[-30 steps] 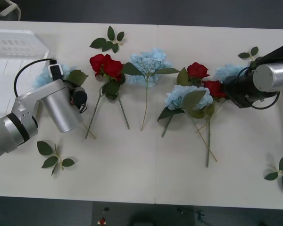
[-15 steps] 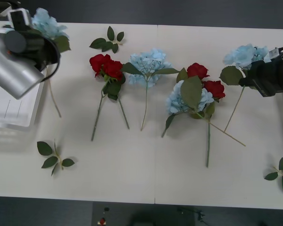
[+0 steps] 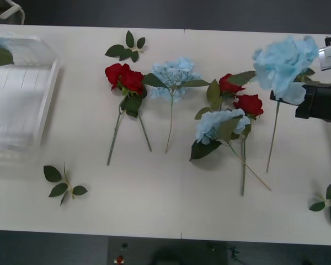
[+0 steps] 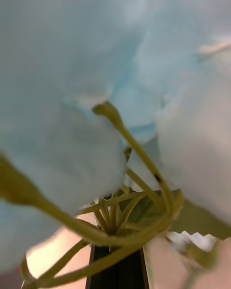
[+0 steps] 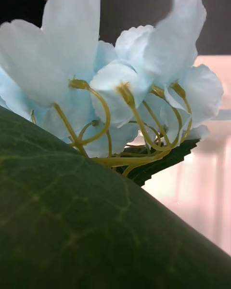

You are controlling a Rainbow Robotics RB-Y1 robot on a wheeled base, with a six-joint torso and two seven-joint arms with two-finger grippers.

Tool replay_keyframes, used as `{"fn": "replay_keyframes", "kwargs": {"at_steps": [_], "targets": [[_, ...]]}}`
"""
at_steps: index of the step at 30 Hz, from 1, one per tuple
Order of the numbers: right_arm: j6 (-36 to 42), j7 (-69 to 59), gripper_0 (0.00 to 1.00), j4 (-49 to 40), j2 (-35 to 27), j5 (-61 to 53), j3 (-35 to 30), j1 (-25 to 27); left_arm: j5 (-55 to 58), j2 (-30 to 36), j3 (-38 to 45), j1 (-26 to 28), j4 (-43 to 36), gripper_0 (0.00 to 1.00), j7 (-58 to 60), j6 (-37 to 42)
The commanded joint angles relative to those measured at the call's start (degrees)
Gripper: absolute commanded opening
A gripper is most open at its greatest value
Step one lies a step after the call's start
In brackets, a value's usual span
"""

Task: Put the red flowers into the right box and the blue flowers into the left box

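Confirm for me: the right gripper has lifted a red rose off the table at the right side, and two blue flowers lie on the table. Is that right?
Not quite. The front view shows the right gripper holding a blue flower, not a red rose; the right wrist view shows its pale blue petals close up. The rest stands: two blue flowers lie on the table.

No text, label, brand, number or sign can be read anywhere in these views. The white table (image 3: 171,210), the left box (image 3: 22,94) at about 9 o'clock in the front view, and the petals of the blue flowers (image 5: 120,77) carry no lettering. A small pale patch on the right arm's hardware at about 2 o'clock may be a sticker, but nothing on it is legible.
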Motion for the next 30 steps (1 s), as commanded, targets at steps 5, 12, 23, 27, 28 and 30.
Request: {"fn": "replay_keyframes", "kwargs": {"at_steps": [5,12,23,27,28,30], "targets": [[0.4,10.6,0.0,-9.3,10.0,-0.8,0.2,-1.2,4.2,2.0,-0.7,-1.4,7.0,1.0,-8.0,-8.0],[3.3,15.0,0.0,-10.6,17.5,5.4,0.5,-4.7,18.3,2.0,-0.7,-0.1,-1.6,1.0,-15.8,-8.1],[9.4,14.8,0.0,-10.6,24.2,10.3,0.5,-9.9,47.9,-7.1,-0.7,-1.3,-7.7,1.0,-43.5,1.2],[11.0,14.6,0.0,-10.6,24.7,9.6,0.5,-10.6,66.3,-13.7,-0.9,-0.8,-2.5,1.0,-64.5,4.9],[11.2,14.6,0.0,-10.6,24.7,9.5,0.6,-10.6,70.0,-14.9,-0.9,-0.9,-0.5,1.0,-70.4,5.8],[11.3,14.5,0.0,-10.6,24.8,9.1,0.5,-10.6,76.2,-17.3,-2.1,-1.8,3.5,1.0,-83.3,8.2]]}}
